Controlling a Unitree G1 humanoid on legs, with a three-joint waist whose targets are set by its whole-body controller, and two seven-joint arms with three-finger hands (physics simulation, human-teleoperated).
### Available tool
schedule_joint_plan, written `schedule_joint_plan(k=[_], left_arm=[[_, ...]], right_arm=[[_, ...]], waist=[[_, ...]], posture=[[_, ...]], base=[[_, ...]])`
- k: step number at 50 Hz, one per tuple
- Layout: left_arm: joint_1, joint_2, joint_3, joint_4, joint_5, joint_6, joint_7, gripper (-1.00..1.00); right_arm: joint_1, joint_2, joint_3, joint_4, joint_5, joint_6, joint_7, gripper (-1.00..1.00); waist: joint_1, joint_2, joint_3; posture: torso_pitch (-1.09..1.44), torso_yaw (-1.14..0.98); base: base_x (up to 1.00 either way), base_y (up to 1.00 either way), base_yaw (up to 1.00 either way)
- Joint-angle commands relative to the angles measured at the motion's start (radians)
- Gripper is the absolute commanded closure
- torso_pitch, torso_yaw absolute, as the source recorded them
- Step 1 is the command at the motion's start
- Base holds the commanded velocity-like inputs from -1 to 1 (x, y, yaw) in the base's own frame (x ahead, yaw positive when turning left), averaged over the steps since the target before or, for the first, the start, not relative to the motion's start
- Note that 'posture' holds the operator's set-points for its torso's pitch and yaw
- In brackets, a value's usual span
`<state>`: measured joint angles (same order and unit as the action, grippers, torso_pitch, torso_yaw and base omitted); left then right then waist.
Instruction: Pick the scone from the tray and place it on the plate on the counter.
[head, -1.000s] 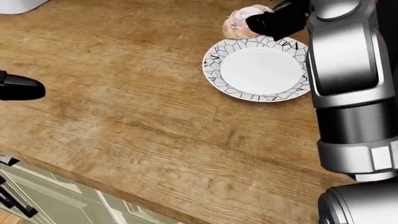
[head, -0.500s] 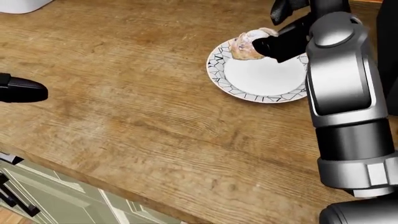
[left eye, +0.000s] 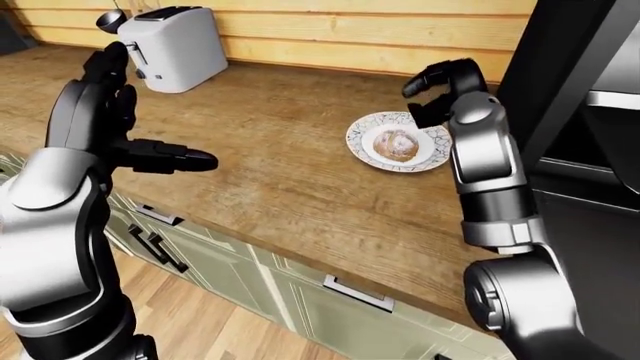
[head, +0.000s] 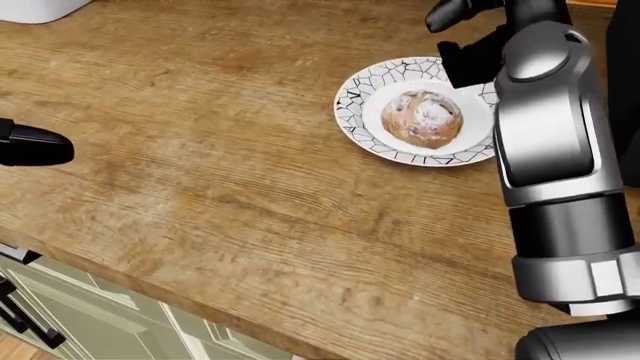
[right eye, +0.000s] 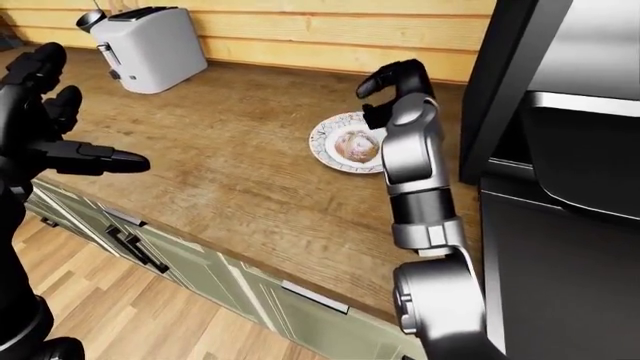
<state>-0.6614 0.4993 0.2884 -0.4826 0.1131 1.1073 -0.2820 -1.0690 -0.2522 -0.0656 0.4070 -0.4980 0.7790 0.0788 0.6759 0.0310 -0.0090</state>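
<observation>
Wooden worktop (head: 200, 150) near its far right corner carried the plate (head: 352, 90) with the scone (head: 422, 117) resting on it, the right hand (left eye: 440, 86) just beyond, fingers spread and empty, so placing looked done and withdrawal seemed next.

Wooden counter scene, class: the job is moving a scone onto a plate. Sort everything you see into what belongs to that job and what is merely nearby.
Belongs to the job:
round powdered brown scone, lying on the plate
white plate with black crackle rim
right robot hand, open above the plate

Merely nearby:
white toaster
left robot hand, open and empty
sage-green cabinet drawers
</observation>
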Motion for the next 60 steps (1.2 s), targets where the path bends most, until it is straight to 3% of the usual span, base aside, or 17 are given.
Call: schedule_joint_plan(k=[1,7,9,10,11,12,14,15,22,43,56,60], left_arm=[[-0.028,0.016,0.013,-0.022,0.008,-0.028,0.006,-1.0],[-0.024,0.016,0.015,-0.025,0.01,-0.026,0.005,-1.0],[-0.025,0.018,0.015,-0.028,0.011,-0.023,0.004,-1.0],[-0.024,0.017,0.016,-0.029,0.011,-0.023,0.004,-1.0],[-0.024,0.016,0.016,-0.028,0.011,-0.024,0.004,-1.0],[-0.023,0.015,0.015,-0.027,0.011,-0.026,0.005,-1.0],[-0.022,0.013,0.016,-0.027,0.011,-0.027,0.005,-1.0],[-0.022,0.014,0.015,-0.027,0.011,-0.026,0.005,-1.0],[-0.028,0.02,0.016,-0.025,0.011,-0.022,0.001,-1.0],[-0.069,0.022,-0.004,0.011,0.022,-0.029,-0.008,-1.0],[-0.034,0.023,0.012,-0.029,0.025,-0.015,-0.011,-1.0],[-0.034,0.021,0.009,-0.03,0.028,-0.014,-0.009,-1.0]], right_arm=[[-0.041,-0.007,-0.004,-0.023,-0.005,-0.032,-0.019,0.31],[-0.043,-0.01,-0.006,-0.014,0.003,-0.036,-0.028,0.16],[-0.039,-0.024,-0.007,-0.038,0.002,-0.024,-0.009,-0.21],[-0.035,-0.032,-0.008,-0.055,-0.001,-0.015,0.005,-0.54],[-0.034,-0.033,-0.009,-0.062,-0.002,-0.011,0.009,-0.55],[-0.034,-0.034,-0.009,-0.069,-0.004,-0.007,0.011,-0.76],[-0.032,-0.033,-0.009,-0.073,-0.005,-0.005,0.014,-0.84],[-0.036,-0.034,-0.01,-0.075,-0.006,-0.001,0.016,-1.0],[-0.053,-0.024,-0.002,-0.143,-0.014,0.053,0.044,-1.0],[-0.35,0.01,0.076,-0.538,-0.135,0.474,0.315,-1.0],[-0.484,0.011,0.104,-0.621,-0.228,0.593,0.429,-1.0],[-0.475,0.033,0.113,-0.648,-0.259,0.601,0.433,-1.0]], waist=[[0.001,0.0,-0.027],[0.001,0.0,-0.028],[0.001,-0.001,-0.028],[0.002,-0.001,-0.027],[0.003,-0.002,-0.026],[0.004,-0.002,-0.026],[0.005,-0.002,-0.025],[0.004,-0.002,-0.025],[0.003,-0.002,-0.026],[0.003,0.002,-0.009],[0.0,0.006,0.0],[0.002,0.008,0.003]], posture=[[0.0,0.59],[0.0,0.59],[0.0,0.59],[0.0,0.59],[0.0,0.59],[0.0,0.59],[0.0,0.59],[0.0,0.59],[0.0,0.59],[0.0,0.59],[0.0,0.59],[0.0,0.59]], base=[[0.0,0.0,0.0],[0.0,0.0,0.0],[0.0,0.0,0.0],[0.0,0.0,0.0],[0.0,0.0,0.0],[0.0,0.0,0.0],[0.0,0.0,0.0],[0.0,0.0,0.0],[0.0,0.0,0.0],[0.0,0.0,0.0],[0.0,0.0,0.0],[0.0,0.0,0.0]])
